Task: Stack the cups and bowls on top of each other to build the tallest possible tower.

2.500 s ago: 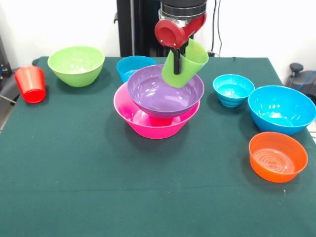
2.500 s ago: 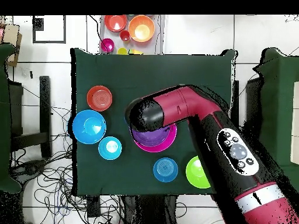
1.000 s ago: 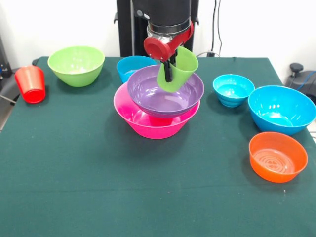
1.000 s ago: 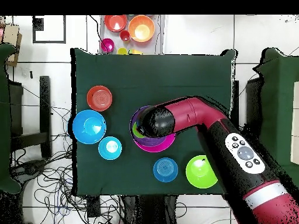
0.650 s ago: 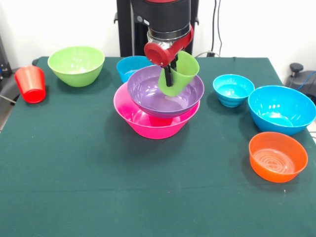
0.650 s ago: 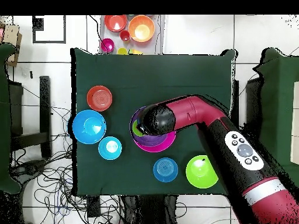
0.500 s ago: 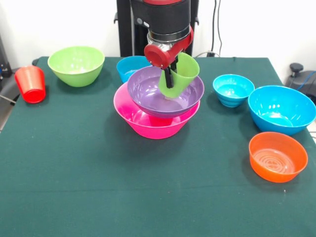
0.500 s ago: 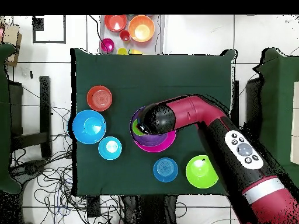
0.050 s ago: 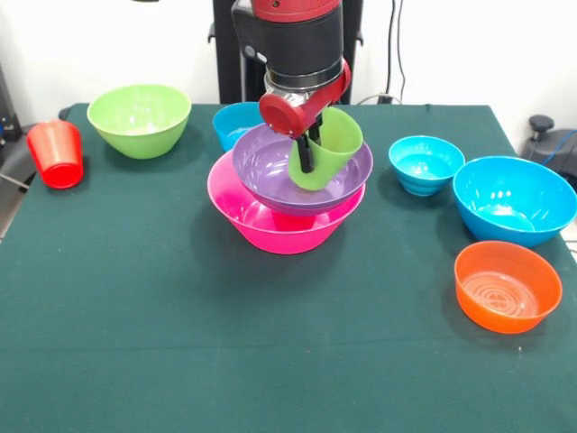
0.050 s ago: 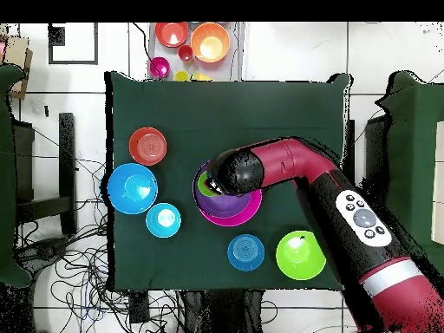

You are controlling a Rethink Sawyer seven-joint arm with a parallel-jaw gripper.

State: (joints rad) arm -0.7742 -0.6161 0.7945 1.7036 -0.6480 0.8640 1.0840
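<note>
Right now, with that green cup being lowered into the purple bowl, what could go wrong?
The green cup hangs tilted in the gripper, so it might tip over inside the purple bowl when released. The purple bowl sits slightly askew in the pink bowl; a push from the arm could shift the stack.

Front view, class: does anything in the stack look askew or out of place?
Yes. The lime green cup, held by the gripper, sits tilted inside the purple bowl rather than upright. The purple bowl also rests slightly off-centre in the hot pink bowl.
</note>
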